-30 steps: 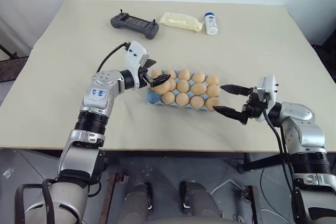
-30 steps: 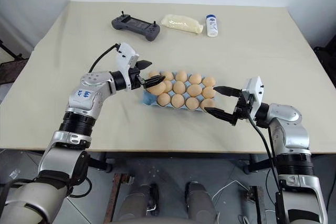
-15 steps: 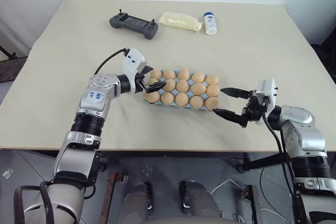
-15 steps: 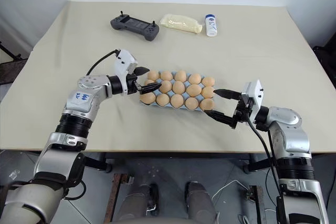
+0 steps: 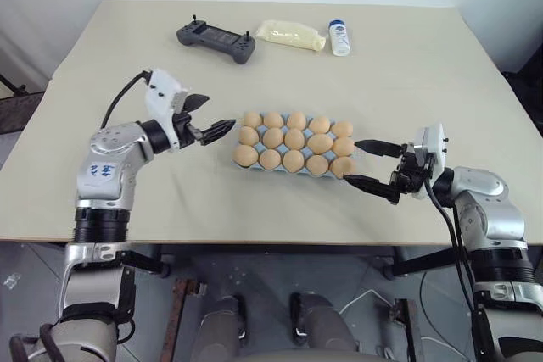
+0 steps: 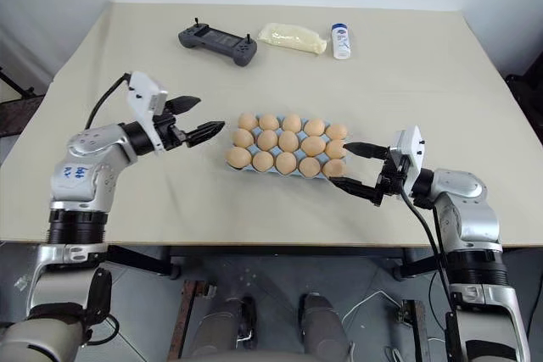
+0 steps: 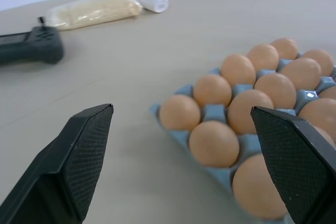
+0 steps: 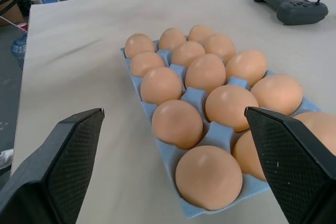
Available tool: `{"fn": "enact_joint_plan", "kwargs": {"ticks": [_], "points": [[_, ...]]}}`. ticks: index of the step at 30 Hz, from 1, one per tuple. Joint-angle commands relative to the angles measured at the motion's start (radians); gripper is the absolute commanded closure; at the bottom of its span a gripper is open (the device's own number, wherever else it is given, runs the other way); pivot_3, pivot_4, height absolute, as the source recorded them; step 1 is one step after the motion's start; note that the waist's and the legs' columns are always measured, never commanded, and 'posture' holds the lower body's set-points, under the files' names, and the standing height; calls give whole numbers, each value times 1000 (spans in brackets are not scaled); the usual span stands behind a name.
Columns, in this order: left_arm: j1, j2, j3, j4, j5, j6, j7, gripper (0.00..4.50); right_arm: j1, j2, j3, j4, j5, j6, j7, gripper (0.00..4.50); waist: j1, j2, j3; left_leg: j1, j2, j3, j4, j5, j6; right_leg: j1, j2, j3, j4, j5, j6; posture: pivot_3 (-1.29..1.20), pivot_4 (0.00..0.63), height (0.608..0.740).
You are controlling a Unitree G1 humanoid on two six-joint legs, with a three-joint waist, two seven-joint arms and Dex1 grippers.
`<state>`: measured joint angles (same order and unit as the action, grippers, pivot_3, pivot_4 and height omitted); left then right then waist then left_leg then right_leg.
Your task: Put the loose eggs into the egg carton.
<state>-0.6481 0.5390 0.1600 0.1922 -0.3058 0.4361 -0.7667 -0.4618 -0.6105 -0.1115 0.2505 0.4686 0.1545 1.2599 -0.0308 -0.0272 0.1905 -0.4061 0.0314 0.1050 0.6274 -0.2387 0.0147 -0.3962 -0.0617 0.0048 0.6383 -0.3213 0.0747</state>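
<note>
Table (image 5: 407,57): full egg carton (image 5: 246,164) between spread left tool (image 5: 208,116), spread right tool (image 5: 367,164).

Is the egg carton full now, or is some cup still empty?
Full. The egg carton holds three rows of five eggs, one in every cup; no egg lies on the table.

Beige table (image 5: 407,82): egg carton (image 5: 248,164), controller (image 5: 216,40), bag (image 5: 293,35), bottle (image 5: 340,37).

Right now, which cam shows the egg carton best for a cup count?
The right eye view: the whole egg carton from above, all fifteen cups filled with eggs. The left eye view matches it. Both wrist views see it low, with far cups overlapping or cut off.
</note>
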Motion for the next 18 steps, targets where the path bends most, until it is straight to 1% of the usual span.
{"fn": "enact_joint_plan", "kwargs": {"ticks": [1, 7, 13, 18], "points": [[79, 67, 72, -57, -70, -23, -82, 31, -41, -8, 0, 22, -2, -19, 27, 0, -4, 0, 0, 0, 0, 0, 0, 0, 0, 0, 0, 0, 0, 0, 0, 0, 150, 740], [191, 122, 82, -51, -62, -117, -154, 31, -94, -7, 17, 78, -19, -29, 61, 0, 0, 0, 0, 0, 0, -1, -4, 0, -1, -1, -1, -1, -3, -1, -1, 0, 150, 740], [219, 141, 90, -26, -70, -195, -209, 31, -139, -10, 30, 132, -37, -42, 97, 0, -1, 0, 0, 0, 0, -2, -10, 0, -1, -1, -2, -2, -9, -1, -2, 0, 150, 740], [222, 148, 81, -10, -49, -254, -215, 31, -154, -14, 31, 155, -50, -50, 122, 0, 0, 0, 0, -1, 0, -1, -14, -1, -2, -2, -2, -3, -11, -2, -3, 0, 150, 740]]}}
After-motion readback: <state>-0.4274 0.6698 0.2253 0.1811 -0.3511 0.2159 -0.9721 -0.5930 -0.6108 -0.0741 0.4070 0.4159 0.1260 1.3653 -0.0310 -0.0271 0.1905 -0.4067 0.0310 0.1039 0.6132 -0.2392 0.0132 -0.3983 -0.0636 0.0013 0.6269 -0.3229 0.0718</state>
